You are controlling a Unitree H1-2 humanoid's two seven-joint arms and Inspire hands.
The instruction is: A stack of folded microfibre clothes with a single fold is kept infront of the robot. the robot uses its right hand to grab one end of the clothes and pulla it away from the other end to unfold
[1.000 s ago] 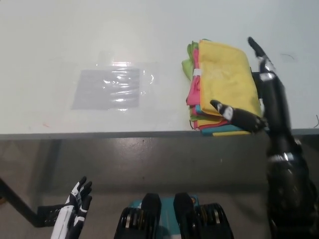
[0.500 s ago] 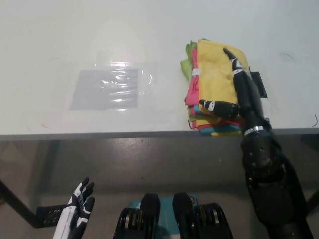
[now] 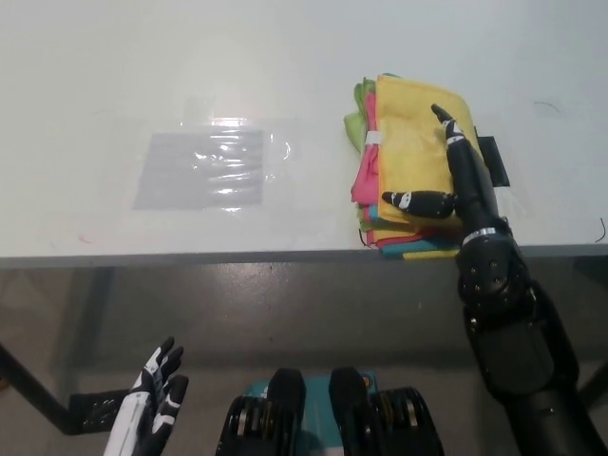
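A stack of folded microfibre cloths (image 3: 408,157) lies near the table's front edge, right of centre. Its top cloth is yellow; pink, green and teal edges show at its left and front. My black right hand (image 3: 454,185) lies flat on the right part of the yellow cloth, fingers stretched toward the far end, thumb pointing left across the near end. It is open and grips nothing. My white left hand (image 3: 152,404) rests below the table at the lower left, fingers spread.
A clear plastic sheet (image 3: 204,169) lies flat on the white table (image 3: 114,76), left of the stack. A small black patch (image 3: 494,160) shows on the table just right of the stack. The table's front edge runs right below the stack.
My right hand came in from the stack's right side onto the yellow top cloth, then settled slightly lower. The stack has not moved. The left hand stays low.
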